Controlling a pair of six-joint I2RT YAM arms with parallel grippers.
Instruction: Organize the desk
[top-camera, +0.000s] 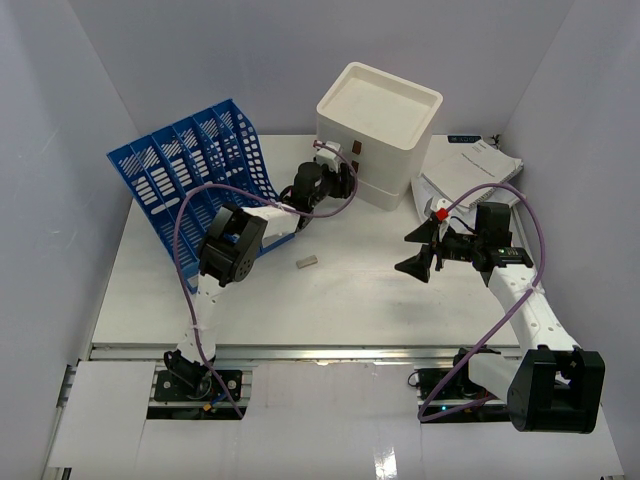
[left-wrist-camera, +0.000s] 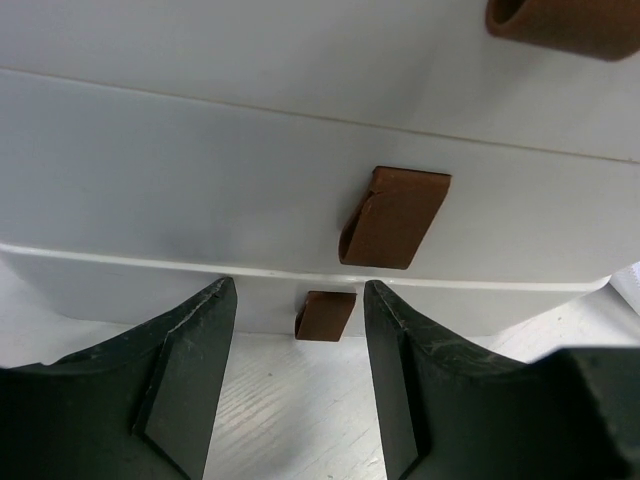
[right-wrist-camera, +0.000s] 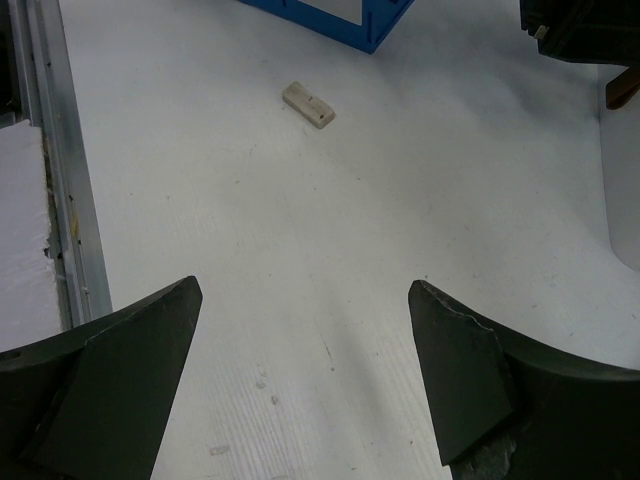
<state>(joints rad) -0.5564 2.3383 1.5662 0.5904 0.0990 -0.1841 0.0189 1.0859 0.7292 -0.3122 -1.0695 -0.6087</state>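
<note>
There is 1 desk (top-camera: 350, 300) with 1 rail (top-camera: 340, 350) along its near edge. There are 2 arms, the left arm (top-camera: 225, 245) and the right arm (top-camera: 525, 300), carrying 2 grippers, the left gripper (left-wrist-camera: 300, 390) and the right gripper (right-wrist-camera: 305, 380), each with 2 fingers. There is 1 blue rack (top-camera: 190, 165), 1 drawer box (top-camera: 380, 110) showing 3 brown handles (left-wrist-camera: 395, 218) in the left wrist view, 1 small block (top-camera: 307, 262) and 1 pile of papers (top-camera: 470, 170), its sheets too close to count.

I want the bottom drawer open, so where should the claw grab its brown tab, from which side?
Pinch the lowest brown tab across its side edges, coming straight at the front of the drawer box, low over the desk. It juts forward, and the open left claw faces it squarely.
</note>
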